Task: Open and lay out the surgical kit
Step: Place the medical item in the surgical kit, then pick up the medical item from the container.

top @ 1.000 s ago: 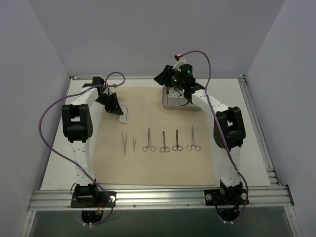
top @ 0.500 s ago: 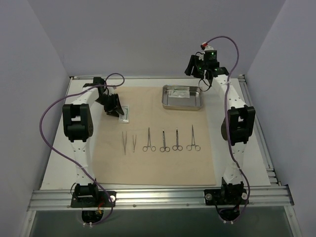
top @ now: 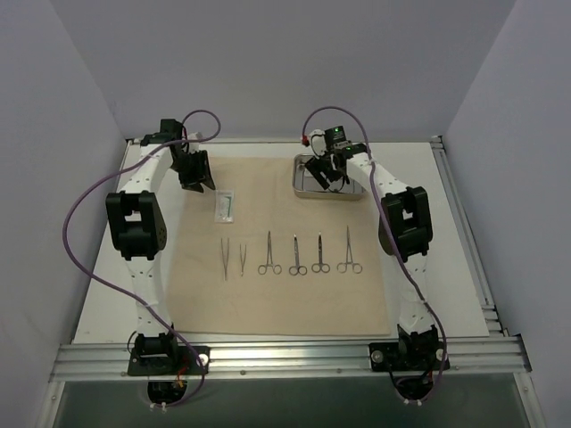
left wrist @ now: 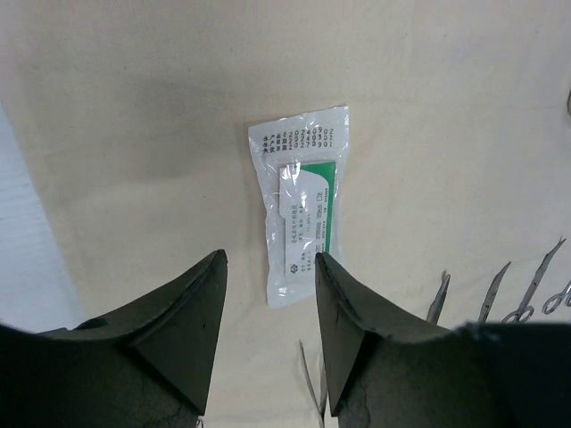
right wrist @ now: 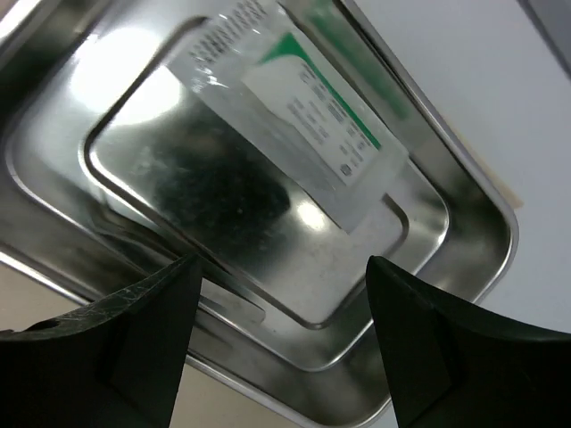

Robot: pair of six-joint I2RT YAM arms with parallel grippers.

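Observation:
The surgical kit lies spread on a beige cloth (top: pixel 268 303). Two tweezers (top: pixel 234 258) and several scissor-handled clamps (top: pixel 308 253) sit in a row at its middle. One white packet (top: pixel 225 206) lies flat on the cloth; in the left wrist view this packet (left wrist: pixel 302 209) is just beyond my open, empty left gripper (left wrist: pixel 268 256). My left gripper (top: pixel 194 169) hovers at the cloth's far left corner. The steel tray (top: pixel 300 187) stands far right on the cloth. My right gripper (top: pixel 330 169) hangs open over the tray (right wrist: pixel 428 267), where a second packet (right wrist: pixel 294 111) lies.
White table (top: pixel 455 241) surrounds the cloth, with metal rails at its edges and grey walls on three sides. Purple cables loop from both arms. A strip of white table (left wrist: pixel 27 259) shows left of the cloth in the left wrist view.
My left gripper opened, left the packet on the cloth and drew back toward the far left. My right gripper moved to the far right, then came down over the tray, opening wider.

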